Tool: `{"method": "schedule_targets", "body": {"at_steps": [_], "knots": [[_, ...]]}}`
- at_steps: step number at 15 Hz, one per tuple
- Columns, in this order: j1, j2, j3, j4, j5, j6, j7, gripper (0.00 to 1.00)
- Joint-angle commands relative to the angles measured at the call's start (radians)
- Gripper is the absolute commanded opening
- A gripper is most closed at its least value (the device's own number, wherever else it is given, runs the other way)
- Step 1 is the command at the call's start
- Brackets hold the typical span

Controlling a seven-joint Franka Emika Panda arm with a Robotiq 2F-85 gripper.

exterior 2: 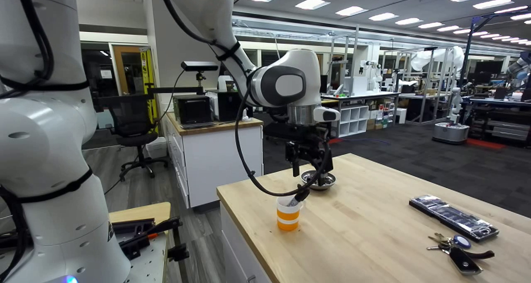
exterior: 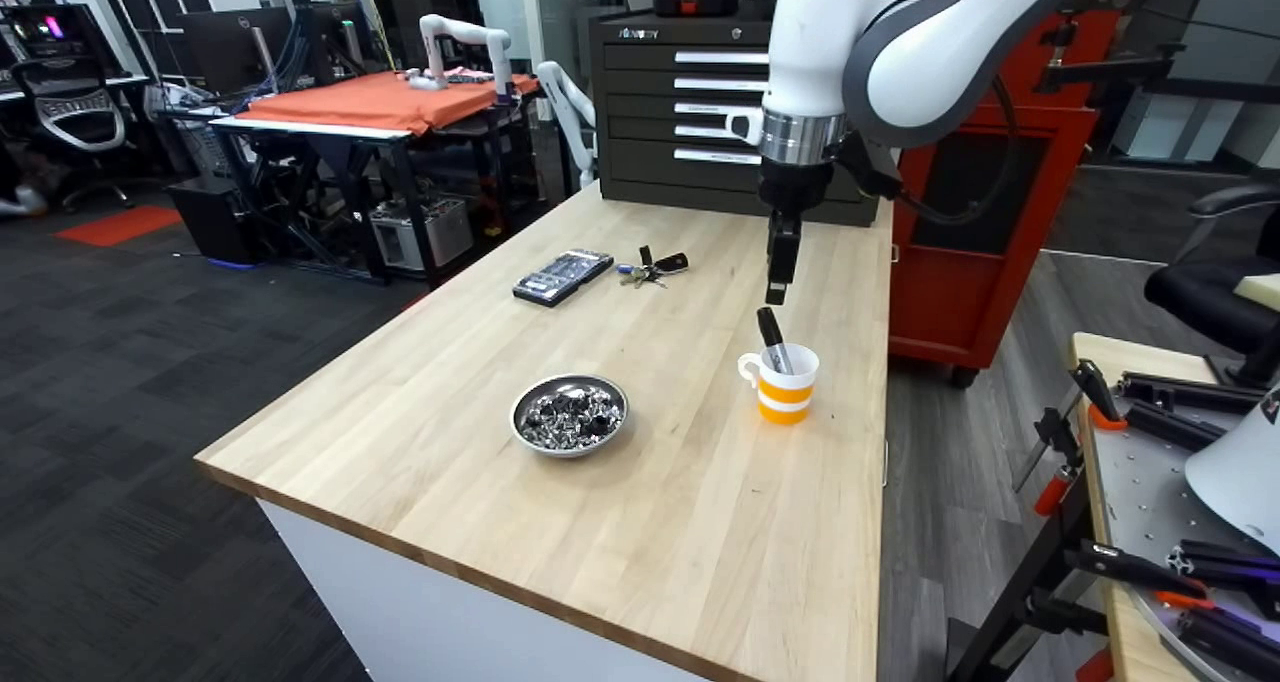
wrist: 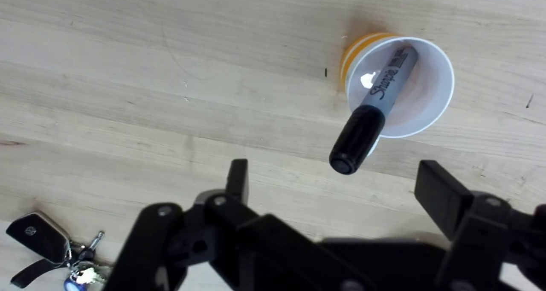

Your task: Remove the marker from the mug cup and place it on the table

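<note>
The mug cup (exterior: 785,399) stands upright on the light wood table (exterior: 680,532), white with orange bands. It shows in both exterior views (exterior 2: 287,220) and in the wrist view (wrist: 428,97). The marker (wrist: 370,117), grey with a black cap, leans inside it, cap end up past the rim on the handle side; it also shows in both exterior views (exterior: 772,334) (exterior 2: 299,197). My gripper (wrist: 336,176) is open and empty, pointing down above the table. In the wrist view the cap end appears between the fingertips; in an exterior view the gripper (exterior: 777,287) is above the marker, apart from it.
A metal bowl (exterior: 572,453) of small metal parts stands near the cup. A flat dark case (exterior: 563,277) and keys (exterior: 652,268) lie further along the table. A dark drawer chest (exterior: 690,112) stands at one end. A loose arm cable (exterior 2: 265,188) hangs near the cup.
</note>
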Motion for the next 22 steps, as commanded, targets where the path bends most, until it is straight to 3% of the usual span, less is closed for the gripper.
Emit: {"method": "schedule_targets", "body": {"at_steps": [1,13,22], "knots": [[-0.02,0.051,0.016,0.019,0.043,0.043,-0.045,1.0],[-0.069,0.119,0.067,0.041,0.25,0.025,-0.199,1.0],[-0.093,0.144,0.073,0.042,0.268,0.027,-0.225,1.0]]}}
